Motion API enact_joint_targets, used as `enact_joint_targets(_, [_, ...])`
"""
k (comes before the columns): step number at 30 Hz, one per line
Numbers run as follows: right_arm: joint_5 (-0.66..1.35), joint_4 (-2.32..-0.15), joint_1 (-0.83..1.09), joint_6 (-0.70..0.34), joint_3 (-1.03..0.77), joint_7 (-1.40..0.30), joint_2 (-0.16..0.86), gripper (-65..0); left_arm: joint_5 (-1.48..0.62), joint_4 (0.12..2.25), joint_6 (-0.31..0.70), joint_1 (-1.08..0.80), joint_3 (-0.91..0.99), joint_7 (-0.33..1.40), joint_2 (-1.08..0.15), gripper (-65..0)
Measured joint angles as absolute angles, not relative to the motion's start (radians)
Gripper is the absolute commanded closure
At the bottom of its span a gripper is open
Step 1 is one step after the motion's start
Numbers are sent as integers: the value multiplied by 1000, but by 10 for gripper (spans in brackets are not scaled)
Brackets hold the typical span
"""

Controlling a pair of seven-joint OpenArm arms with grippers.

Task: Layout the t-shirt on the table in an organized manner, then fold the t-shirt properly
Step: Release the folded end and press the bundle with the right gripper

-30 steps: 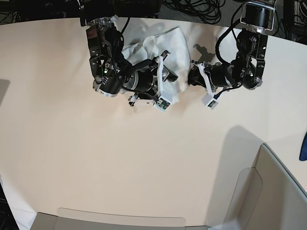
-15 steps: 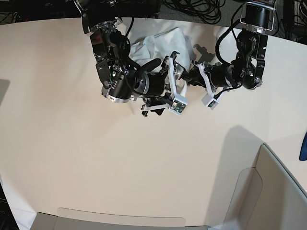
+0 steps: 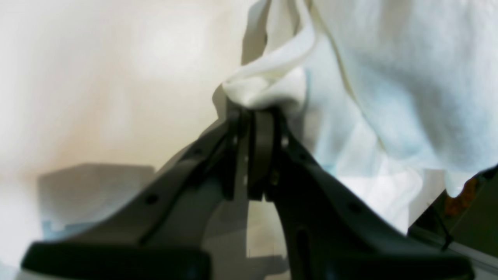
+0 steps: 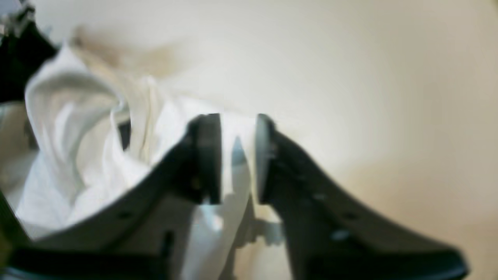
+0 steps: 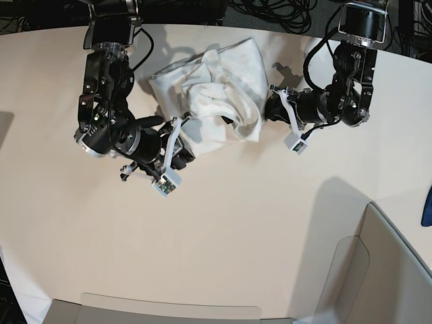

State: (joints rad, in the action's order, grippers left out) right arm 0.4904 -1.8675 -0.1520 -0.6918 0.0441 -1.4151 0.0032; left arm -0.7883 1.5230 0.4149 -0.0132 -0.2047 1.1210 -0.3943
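Observation:
The white t-shirt [image 5: 223,88] lies crumpled at the far side of the table [image 5: 202,236], plain side showing. My left gripper [image 5: 270,104] is at the shirt's right edge. In the left wrist view this gripper [image 3: 253,112] is shut on a bunched fold of the t-shirt [image 3: 389,77]. My right gripper [image 5: 183,150] is at the shirt's near-left edge. In the blurred right wrist view the right gripper [image 4: 237,120] has its jaws close together, with no cloth held in the narrow gap.
A grey bin-like panel [image 5: 378,270] stands at the near right corner, and a low grey panel [image 5: 169,310] runs along the near edge. Black cables [image 5: 283,10] lie beyond the table's far edge. A blue object [image 5: 427,206] shows at the right border.
My right arm swung from over the shirt's middle down to its near-left edge, opening and then closing its jaws. The shirt now lies uncovered. The left arm has not moved.

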Motion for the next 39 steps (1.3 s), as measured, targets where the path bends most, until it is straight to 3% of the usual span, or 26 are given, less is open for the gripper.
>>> enact_joint_targets(15, [481, -1936, -67, -692, 115, -1414, 163, 0, -800, 1477, 416, 21, -205, 1121, -394, -43])
enact_joint_targets(27, [493, -1936, -93, -692, 505, -1414, 128, 0, -796, 1466, 416, 22, -205, 1083, -394, -43])
enact_joint_targets(34, [507, -1937, -130, -692, 522, -1415, 42, 0, -796, 1465, 416, 22, -205, 1081, -394, -44])
enact_joint_targets(39, [649, -1941, -196, -689, 454, -1407, 15, 0, -796, 1464, 416, 22, -205, 1076, -394, -44])
